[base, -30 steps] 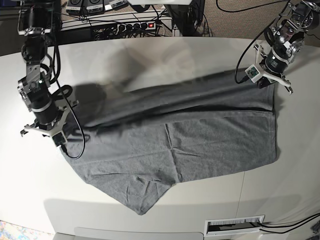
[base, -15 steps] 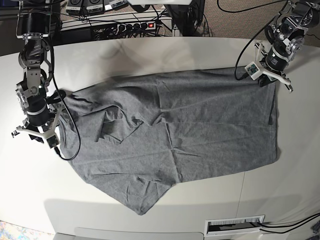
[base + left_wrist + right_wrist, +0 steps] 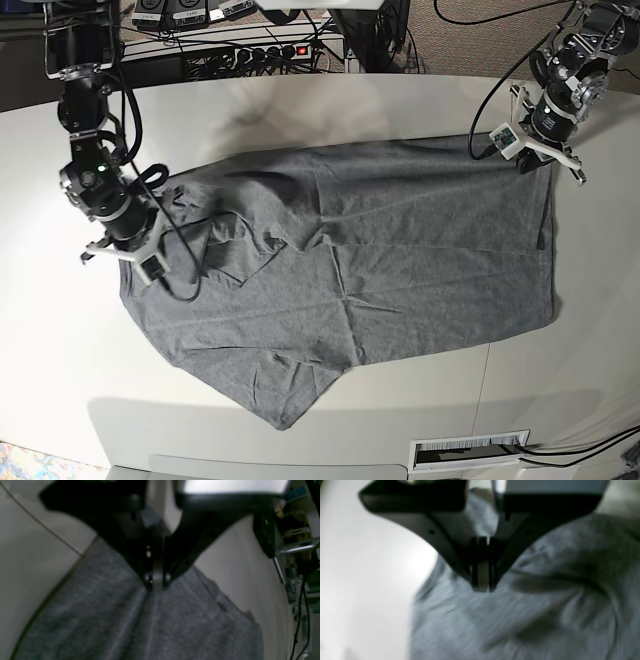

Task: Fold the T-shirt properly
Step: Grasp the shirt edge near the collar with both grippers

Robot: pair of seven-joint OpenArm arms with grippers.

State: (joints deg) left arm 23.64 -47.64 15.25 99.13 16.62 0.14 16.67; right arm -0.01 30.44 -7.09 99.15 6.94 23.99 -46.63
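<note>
Across most of the pale desk [image 3: 330,110] lies the grey T-shirt [image 3: 400,270], spread nearly flat with its far edge running from the left side of the base view to the right corner; a rumpled fold sits in the cloth towards the left, and one pointed corner hangs towards the near edge of the desk; a seam line crosses the desk surface beside the shirt in the left wrist view.

At the far right corner of the shirt in the base view, the left gripper [image 3: 535,165] has its fingers [image 3: 166,577] pressed together on the hem; the left wrist view shows the dark tips meeting right at the fabric, with a crease running down from them, so the cloth is pinched there.

On the left of the base view, the right gripper [image 3: 125,255] sits at the shirt's left edge; its fingers [image 3: 492,580] are drawn together with no gap showing, tips down against the bunched grey knit; the blur keeps me from telling whether any fabric is caught between them.

Behind the desk a power strip [image 3: 260,52] and cables lie on a shelf.
</note>
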